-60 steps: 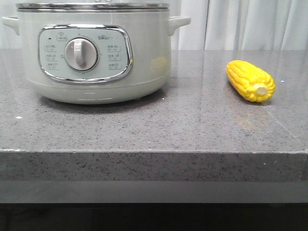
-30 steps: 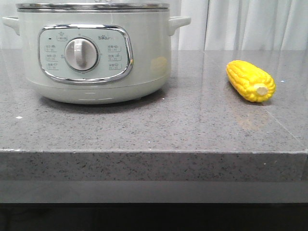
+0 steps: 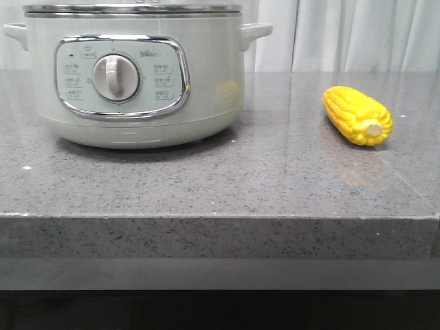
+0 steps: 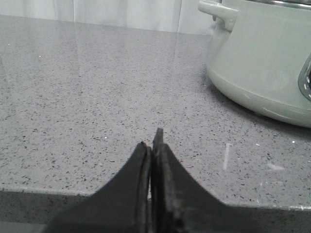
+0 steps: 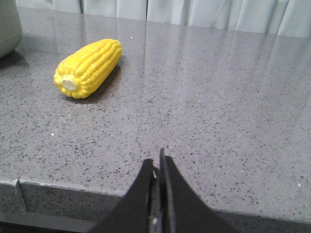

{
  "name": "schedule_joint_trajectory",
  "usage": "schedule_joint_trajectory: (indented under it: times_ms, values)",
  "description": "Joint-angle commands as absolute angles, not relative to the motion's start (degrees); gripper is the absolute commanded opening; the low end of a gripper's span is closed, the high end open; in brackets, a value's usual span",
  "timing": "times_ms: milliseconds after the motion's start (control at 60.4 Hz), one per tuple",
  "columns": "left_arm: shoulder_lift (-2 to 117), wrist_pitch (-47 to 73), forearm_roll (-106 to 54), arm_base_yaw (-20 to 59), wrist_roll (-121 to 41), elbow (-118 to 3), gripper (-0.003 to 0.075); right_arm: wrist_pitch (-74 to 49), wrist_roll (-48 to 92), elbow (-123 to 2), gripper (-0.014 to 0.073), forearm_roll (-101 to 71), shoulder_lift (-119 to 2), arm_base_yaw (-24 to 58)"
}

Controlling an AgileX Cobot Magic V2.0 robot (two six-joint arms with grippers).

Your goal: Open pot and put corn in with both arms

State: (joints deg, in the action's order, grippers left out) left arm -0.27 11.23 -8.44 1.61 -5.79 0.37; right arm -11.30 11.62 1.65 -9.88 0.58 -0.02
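The pale grey-green pot (image 3: 137,82) stands at the left of the grey stone counter with its steel-rimmed lid (image 3: 130,9) on and its dial facing me. It also shows in the left wrist view (image 4: 262,58). The yellow corn (image 3: 357,115) lies on the counter at the right, stub end toward me, and also shows in the right wrist view (image 5: 89,67). My left gripper (image 4: 151,138) is shut and empty above the counter's front edge, to the left of the pot. My right gripper (image 5: 158,160) is shut and empty at the front edge, to the right of the corn. Neither gripper shows in the front view.
The grey speckled counter (image 3: 227,179) has a thick front edge (image 3: 220,237). White curtains (image 3: 344,34) hang behind it. A sliver of the pot shows in the right wrist view (image 5: 8,24).
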Motion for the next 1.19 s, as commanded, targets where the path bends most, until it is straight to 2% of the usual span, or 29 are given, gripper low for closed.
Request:
schedule_joint_trajectory:
  times_ms: [0, 662, 894, 1175]
  values:
    - [-1.63, 6.38, -8.85, 1.45, -5.36, 0.38, -0.0018, -6.91, 12.03, 1.41, -0.0060, -9.63, 1.82, -0.29]
    - [-1.55, 2.99, -8.85, 1.45, -5.36, -0.15, -0.0019, -6.30, 12.03, 0.72, -0.0060, -9.63, 1.82, -0.29]
    - [1.34, 8.19, -9.90, 1.45, -5.36, -12.66, -0.0019, -11.08, 12.03, -11.43, -0.0060, -9.58, -0.03, -0.29]
    - [22.20, 10.88, -9.79, 1.45, -5.36, -30.09, -0.0019, -13.27, 12.08, -29.82, -0.0060, -9.58, -17.93, -0.29]
